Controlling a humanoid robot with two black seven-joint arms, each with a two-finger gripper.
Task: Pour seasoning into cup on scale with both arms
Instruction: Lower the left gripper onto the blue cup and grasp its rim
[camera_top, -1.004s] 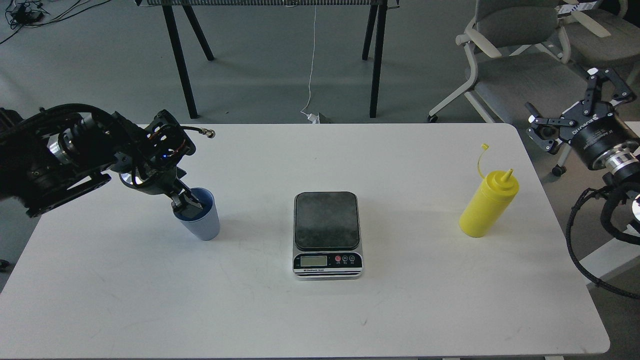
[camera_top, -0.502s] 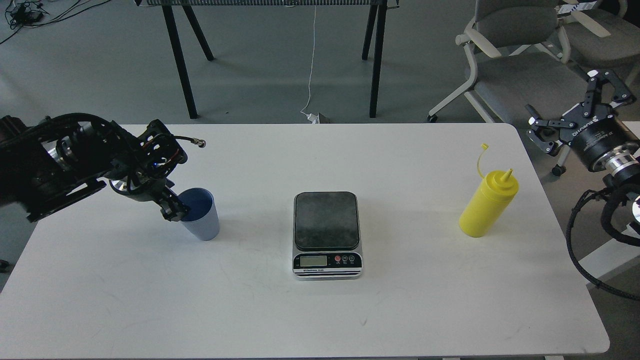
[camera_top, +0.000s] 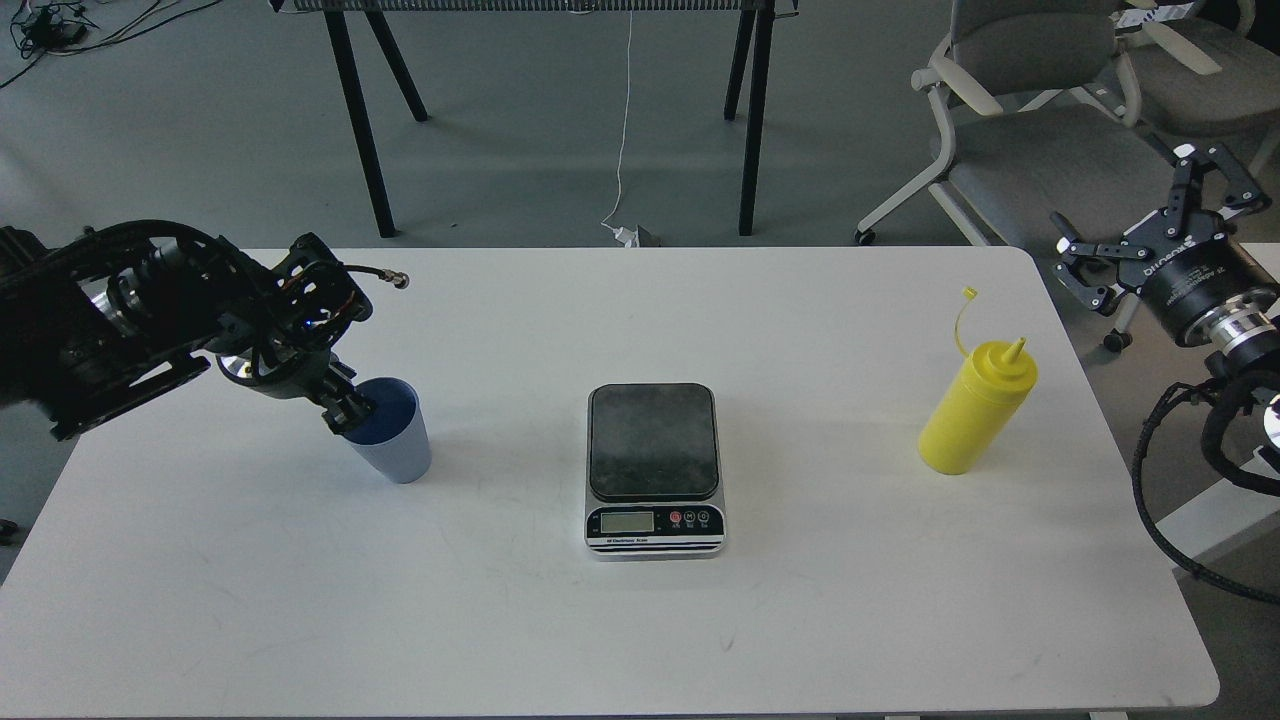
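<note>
The light-blue cup stands on the white table at the left, its dark blue inside showing. My left gripper pinches the cup's left rim, one finger inside and one outside. The scale sits at the table's middle with a bare dark plate and its LCD towards me. The yellow seasoning bottle stands upright at the right, nozzle uncovered, cap strap sticking up. My right gripper is open and empty, off the table's right edge, above and to the right of the bottle.
Grey office chairs stand beyond the table's right back corner, close to my right arm. Black legs of another table and a white cable are on the floor behind.
My left gripper moved from over the cup's middle to its left rim and closed on it. The cup shifted slightly left. My right gripper drifted a little down.
</note>
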